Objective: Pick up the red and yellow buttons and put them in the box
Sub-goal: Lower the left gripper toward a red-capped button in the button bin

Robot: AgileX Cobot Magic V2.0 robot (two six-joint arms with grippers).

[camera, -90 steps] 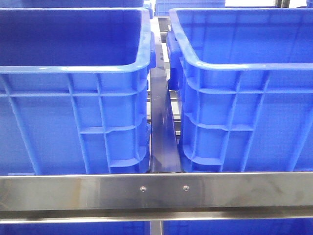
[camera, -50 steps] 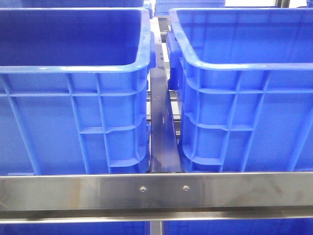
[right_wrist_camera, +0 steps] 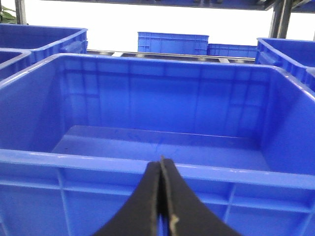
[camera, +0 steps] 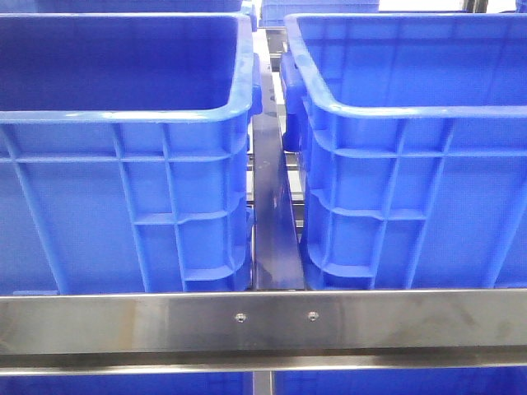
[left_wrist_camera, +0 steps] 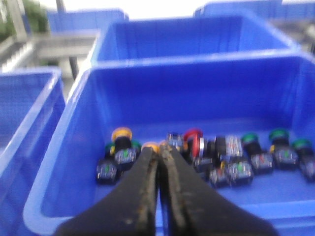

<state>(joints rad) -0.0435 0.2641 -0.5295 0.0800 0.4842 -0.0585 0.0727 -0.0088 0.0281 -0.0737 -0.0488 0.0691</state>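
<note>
In the left wrist view, a blue crate [left_wrist_camera: 74,147] holds a row of push buttons on its floor. A yellow button [left_wrist_camera: 121,133] lies by the crate's side wall, and a second yellow one [left_wrist_camera: 151,146] shows just past my fingertips. Beside them lies a red button [left_wrist_camera: 194,140], then several green ones [left_wrist_camera: 279,133]. My left gripper [left_wrist_camera: 159,148] hangs above the crate's near edge, shut, with nothing between its fingers. The right wrist view shows an empty blue box [right_wrist_camera: 162,142]; my right gripper [right_wrist_camera: 161,161] is shut in front of its near rim. The front view shows neither gripper.
The front view has two tall blue crates [camera: 123,115] [camera: 395,107] side by side behind a steel rail [camera: 263,321], with a narrow gap between them. More blue crates [left_wrist_camera: 192,37] stand beyond and beside the ones under my wrists.
</note>
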